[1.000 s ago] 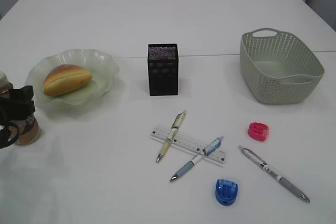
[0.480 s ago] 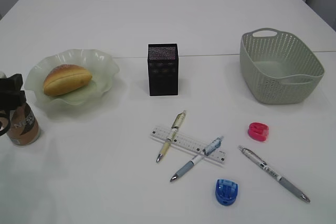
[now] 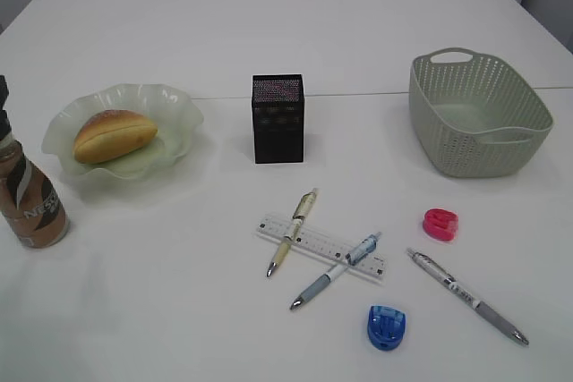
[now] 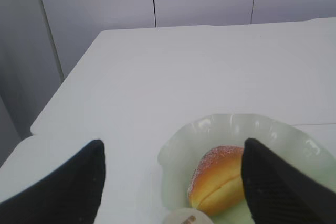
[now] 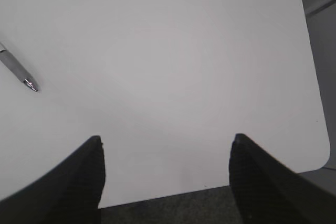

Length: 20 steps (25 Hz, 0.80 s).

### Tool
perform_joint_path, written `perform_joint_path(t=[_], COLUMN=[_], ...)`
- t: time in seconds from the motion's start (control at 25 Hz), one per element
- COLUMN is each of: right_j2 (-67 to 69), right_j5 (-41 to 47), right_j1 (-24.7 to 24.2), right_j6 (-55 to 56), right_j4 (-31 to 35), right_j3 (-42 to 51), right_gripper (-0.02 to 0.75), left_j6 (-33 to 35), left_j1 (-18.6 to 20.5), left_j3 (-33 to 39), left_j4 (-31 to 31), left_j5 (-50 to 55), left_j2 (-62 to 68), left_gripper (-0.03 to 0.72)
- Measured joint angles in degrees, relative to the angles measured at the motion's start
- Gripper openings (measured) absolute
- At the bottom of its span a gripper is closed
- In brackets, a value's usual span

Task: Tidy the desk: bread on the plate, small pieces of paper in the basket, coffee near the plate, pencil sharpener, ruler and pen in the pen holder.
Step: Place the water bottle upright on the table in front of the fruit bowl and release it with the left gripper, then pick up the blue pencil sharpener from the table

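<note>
The bread [image 3: 114, 134] lies on the pale green plate [image 3: 175, 105]. The brown coffee bottle [image 3: 29, 204] stands upright left of the plate, free of any gripper. In the left wrist view my left gripper [image 4: 173, 153] is open and empty above the bottle's cap [image 4: 188, 217], with the bread [image 4: 220, 184] and plate [image 4: 181, 140] ahead. The black pen holder [image 3: 277, 118] stands mid-table. A ruler [image 3: 320, 244] lies under two pens [image 3: 292, 231] [image 3: 336, 271]. A third pen [image 3: 467, 296], a pink sharpener [image 3: 440, 224] and a blue sharpener [image 3: 386, 326] lie to the right. My right gripper [image 5: 165, 148] is open and empty over the table's corner.
A grey-green basket [image 3: 477, 114] stands at the right. The third pen's tip [image 5: 16, 69] shows at the left of the right wrist view. The table edge [image 5: 210, 184] runs just ahead of the right gripper.
My left gripper has let go of the coffee bottle and drawn back off the left edge of the exterior view. The bottle now stands alone by the plate.
</note>
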Motion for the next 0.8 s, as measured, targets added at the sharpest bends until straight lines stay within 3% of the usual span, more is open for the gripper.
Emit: perform_joint_path(t=[0.36,0.52,0.8], right_j2=[0.00,0.00,0.00], right_j5=[0.79,3.27,6.11], right_j1=[0.00,0.00,0.00], right_j6=[0.00,0.00,0.00], right_j4=[0.00,0.00,0.14], right_j3=[0.00,0.00,-4.14], right_gripper=[0.572,0.572,0.572], left_j6=[1.82,2.50,4.24], left_j1=[0.00,0.00,0.00], left_j3=[0.08,-1.94,-15.04], left_j4=[-0.12,1.44,10.31], left_j5=[18.04,35.11,68.98], left_j2=[-18.88,-27.56,-34.96], left_gripper=[0.550,0.545,0.542])
